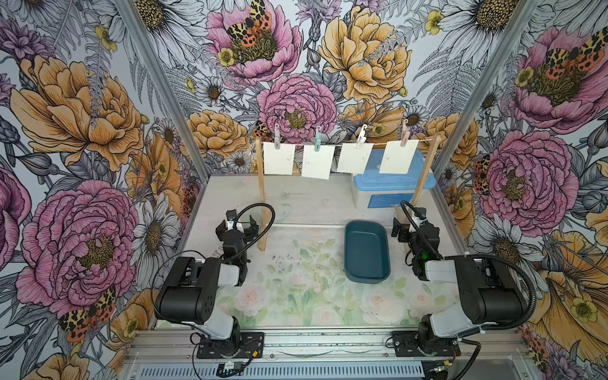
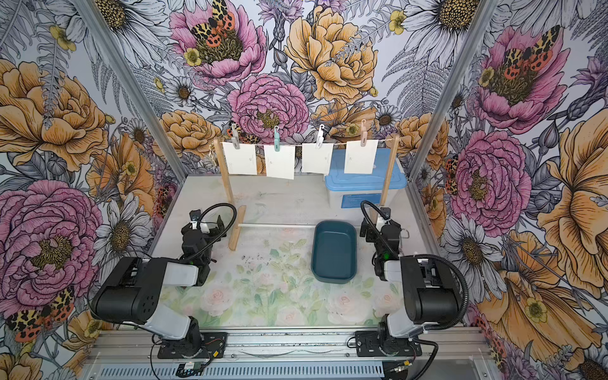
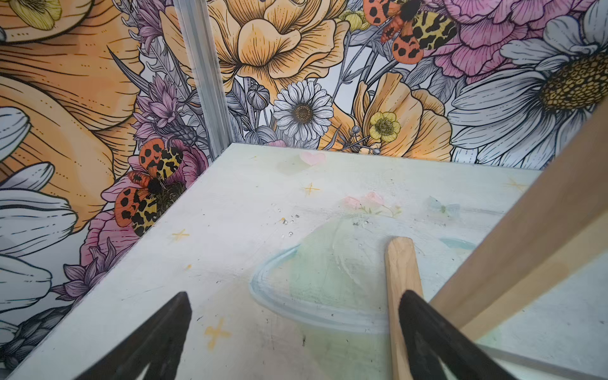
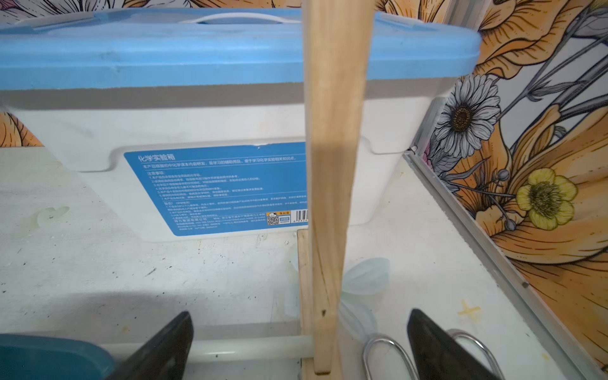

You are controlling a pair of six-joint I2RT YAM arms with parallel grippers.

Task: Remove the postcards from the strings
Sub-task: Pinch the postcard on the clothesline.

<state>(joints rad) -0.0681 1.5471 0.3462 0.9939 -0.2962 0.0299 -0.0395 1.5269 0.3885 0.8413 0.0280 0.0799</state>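
Four postcards hang in a row at 12 o'clock over the surface (image 1: 296, 296), each pinned by its upper edge to the string (image 1: 298, 146). From the 9 o'clock end they are the first card (image 1: 279, 158) under a grey peg (image 1: 277, 136), the second card (image 1: 317, 162) under a teal peg (image 1: 317, 139), the third card (image 1: 354, 158) under a white peg (image 1: 361, 135), and the fourth card (image 1: 397, 157) under a pink peg (image 1: 404, 135). Each card bears a tiny dark mark, too small to read. The string runs between two wooden posts, one at 10 o'clock (image 1: 261, 184) and one at 2 o'clock (image 1: 424, 171).

Behind the fourth card, at 1 o'clock, stands a white box (image 1: 362, 197) with its blue lid (image 4: 197, 56) on, so its contents are hidden. Its blue label (image 4: 210, 190) is headed "化学实验箱"; the finer lines below are blurred. A dark teal tray (image 1: 367, 253) lies toward 3 o'clock, showing only its bare floor.

The left claw (image 3: 293, 293) hovers at 9 o'clock beside the nearer post's foot, jaws wide apart and holding nothing. The right claw (image 4: 299, 312) hovers at 3 o'clock facing the other post, jaws also wide apart and empty, with two metal loops (image 4: 385, 352) lying just beside it. A small red-and-white label (image 1: 218, 253) peeks from under the left arm, its print unreadable.
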